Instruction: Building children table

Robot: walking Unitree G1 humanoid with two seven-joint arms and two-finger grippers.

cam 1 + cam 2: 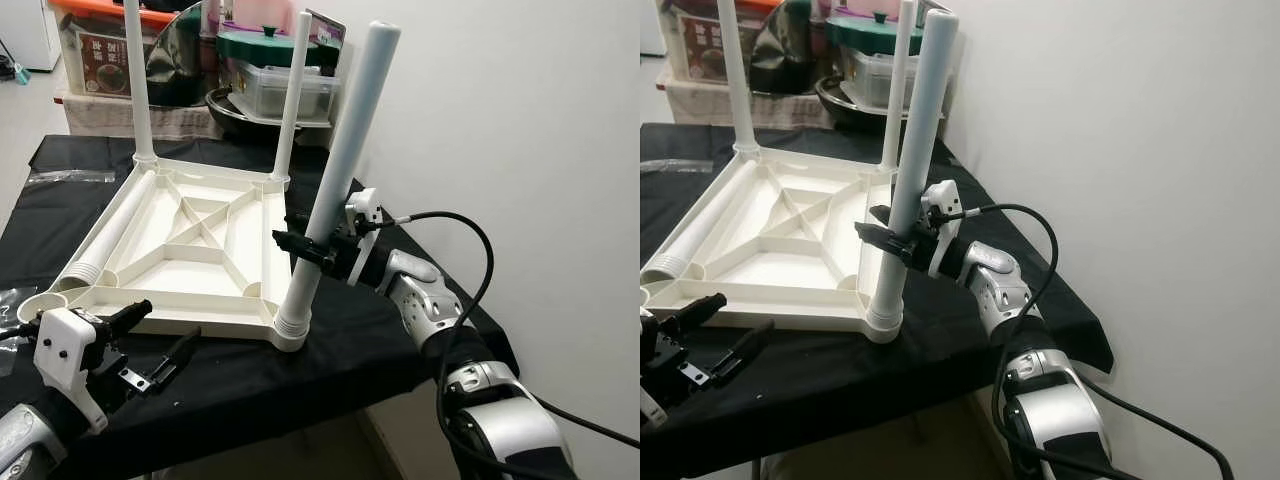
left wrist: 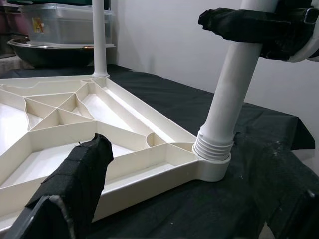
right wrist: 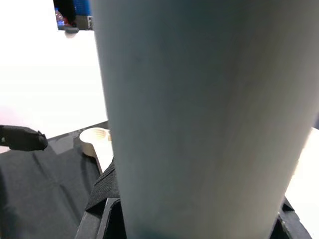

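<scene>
Right gripper (image 1: 312,246) clamps a tilted white leg (image 1: 340,165) in the upturned tabletop's (image 1: 190,240) corner socket; the left wrist view shows its threads, above a black cloth (image 1: 330,330) beside a white wall (image 1: 520,120).

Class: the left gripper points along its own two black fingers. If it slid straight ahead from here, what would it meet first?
Probably the upturned white tabletop: the left gripper, jaws open, faces its near edge, towards the corner socket where the leg stands. Depth is hard to judge.

You see a black cloth (image 1: 300,370) covering the desk. Behind it: a clear lidded plastic box (image 1: 285,90) on a dark metal pan (image 1: 235,108), a green lid (image 1: 265,45), a printed carton (image 1: 105,50). White wall (image 1: 520,120) at right.
</scene>
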